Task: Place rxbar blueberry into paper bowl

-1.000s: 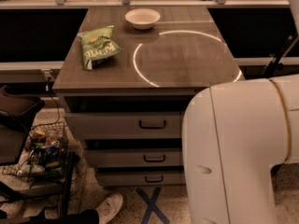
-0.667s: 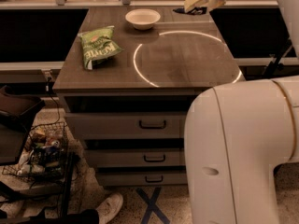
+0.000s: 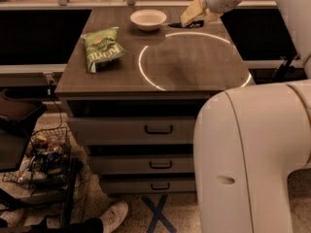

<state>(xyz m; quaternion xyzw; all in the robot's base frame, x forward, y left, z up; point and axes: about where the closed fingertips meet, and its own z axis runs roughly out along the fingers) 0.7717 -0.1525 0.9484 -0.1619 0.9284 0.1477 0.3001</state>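
Note:
The paper bowl (image 3: pixel 148 19) is off-white, round and empty, and stands at the far middle of the wooden table (image 3: pixel 194 67). My gripper (image 3: pixel 193 17) hangs low over the table's far edge, just right of the bowl and apart from it. A small dark flat shape (image 3: pixel 187 24) is held in the gripper above the table surface. It is the rxbar blueberry.
A green crinkled chip bag (image 3: pixel 102 47) lies on the table's left side. A bright ring of light (image 3: pixel 146 72) marks the tabletop. Drawers (image 3: pixel 158 129) are below. My white arm body (image 3: pixel 252 159) fills the right foreground. A wire basket (image 3: pixel 43 154) stands on the floor at left.
My gripper has come down from the top edge and moved left, now low over the table beside the bowl. The bowl and the chip bag have not moved.

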